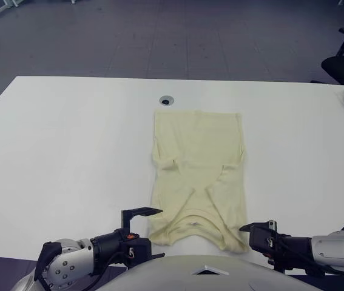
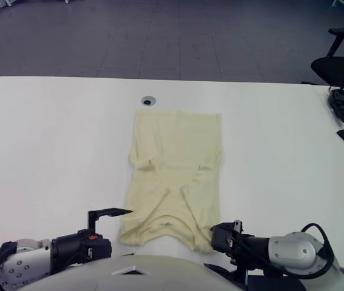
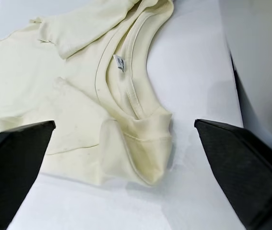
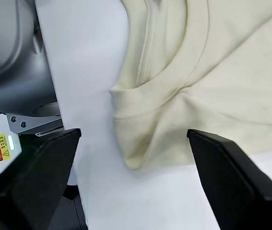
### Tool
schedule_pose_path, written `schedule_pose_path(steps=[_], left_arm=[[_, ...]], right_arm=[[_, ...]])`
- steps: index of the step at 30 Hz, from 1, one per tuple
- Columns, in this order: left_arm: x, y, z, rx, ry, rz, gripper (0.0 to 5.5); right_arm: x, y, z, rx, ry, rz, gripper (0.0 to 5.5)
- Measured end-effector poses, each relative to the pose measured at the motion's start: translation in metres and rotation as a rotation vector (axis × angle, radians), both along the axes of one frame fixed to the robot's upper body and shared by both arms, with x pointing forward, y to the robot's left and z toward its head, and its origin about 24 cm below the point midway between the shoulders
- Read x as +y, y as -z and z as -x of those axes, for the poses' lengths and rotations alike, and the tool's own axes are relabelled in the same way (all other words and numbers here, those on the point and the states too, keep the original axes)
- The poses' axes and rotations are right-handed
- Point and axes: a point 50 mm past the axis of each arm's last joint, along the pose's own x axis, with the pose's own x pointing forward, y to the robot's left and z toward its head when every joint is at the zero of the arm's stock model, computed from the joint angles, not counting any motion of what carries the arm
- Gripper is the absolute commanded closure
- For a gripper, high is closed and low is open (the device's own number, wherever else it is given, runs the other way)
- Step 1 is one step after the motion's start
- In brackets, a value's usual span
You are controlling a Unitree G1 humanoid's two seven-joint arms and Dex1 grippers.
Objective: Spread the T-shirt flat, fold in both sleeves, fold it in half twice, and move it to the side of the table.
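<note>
The left gripper [image 3: 124, 124] is released, its fingers [image 3: 16, 163] spread wide and holding nothing. One shoulder corner of the pale yellow T-shirt [image 1: 199, 163] lies just ahead of its fingertips on the white table [image 1: 68, 139]. The right gripper [image 4: 134, 132] is likewise spread and empty, with the other shoulder corner just in front of it. The shirt stretches away from both grippers, sleeves folded in and collar nearest them. A round grommet [image 1: 167, 100] sits just beyond its far hem.

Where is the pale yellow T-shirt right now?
The T-shirt lies centrally on the white table, hem by the round hole, collar between the left end effector and right end effector.
</note>
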Motion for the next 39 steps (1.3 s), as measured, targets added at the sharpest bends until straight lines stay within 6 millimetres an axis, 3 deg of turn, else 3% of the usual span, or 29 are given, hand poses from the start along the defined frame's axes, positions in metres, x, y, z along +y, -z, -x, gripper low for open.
schedule_pose_path(steps=[21, 31, 39], left_arm=[[-0.007, 0.004, -0.001, -0.011, -0.019, 0.016, 0.1], [-0.004, 0.005, 0.001, 0.004, -0.022, 0.003, 0.1], [-0.003, 0.004, -0.001, 0.005, -0.012, 0.0, 0.1]], right_arm=[[-0.002, 0.014, -0.01, 0.024, -0.021, 0.055, 5.48], [0.0, 0.014, -0.011, 0.023, -0.033, 0.055, 5.48], [-0.001, 0.009, -0.013, 0.083, 0.036, -0.016, 4.01]])
